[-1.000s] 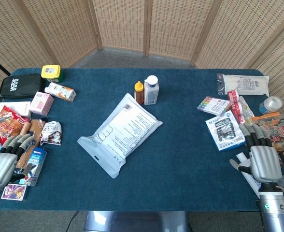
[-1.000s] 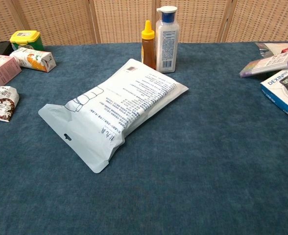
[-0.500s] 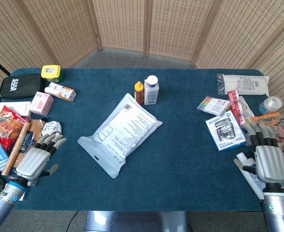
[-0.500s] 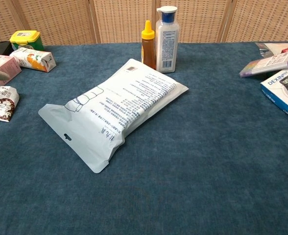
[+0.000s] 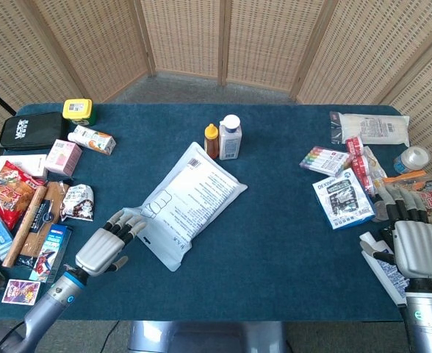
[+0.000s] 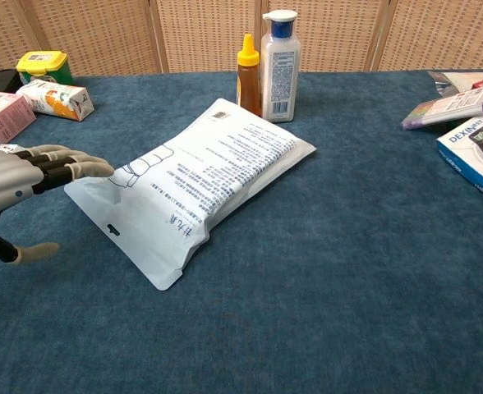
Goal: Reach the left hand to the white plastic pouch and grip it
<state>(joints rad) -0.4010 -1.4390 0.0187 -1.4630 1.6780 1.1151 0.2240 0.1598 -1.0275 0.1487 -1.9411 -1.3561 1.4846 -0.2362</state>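
White plastic pouch (image 5: 186,202) lying flat and slantwise at mid-bench, printed face up, flat sealed end with its small hang-hole pointing toward the near left corner. Left hand (image 5: 107,245) just beside that sealed end, palm down, fingers (image 6: 69,167) stretched out and apart with tips at or slightly over the pouch's edge, thumb held low and away from them, nothing gripped; actual contact with the pouch not clear from either view. Just behind the pouch's far end, an amber squeeze bottle (image 6: 248,74) and a taller white bottle (image 6: 279,65) standing upright side by side. Well to the pouch's left, a small juice carton (image 5: 93,139), a pink box (image 5: 62,157), a yellow-lidded tub (image 5: 78,110), a black zip case (image 5: 31,132) and a clutter of snack packets (image 5: 26,198) along the bench's edge. Well to the pouch's right, a blue-and-white box (image 5: 342,198), a pack of coloured markers (image 5: 325,159) and a white bag (image 5: 370,128). Right hand (image 5: 411,243) at the near right edge of the blue-covered bench (image 5: 275,243), well apart from the pouch, palm down, fingers extended and slightly apart, holding nothing.
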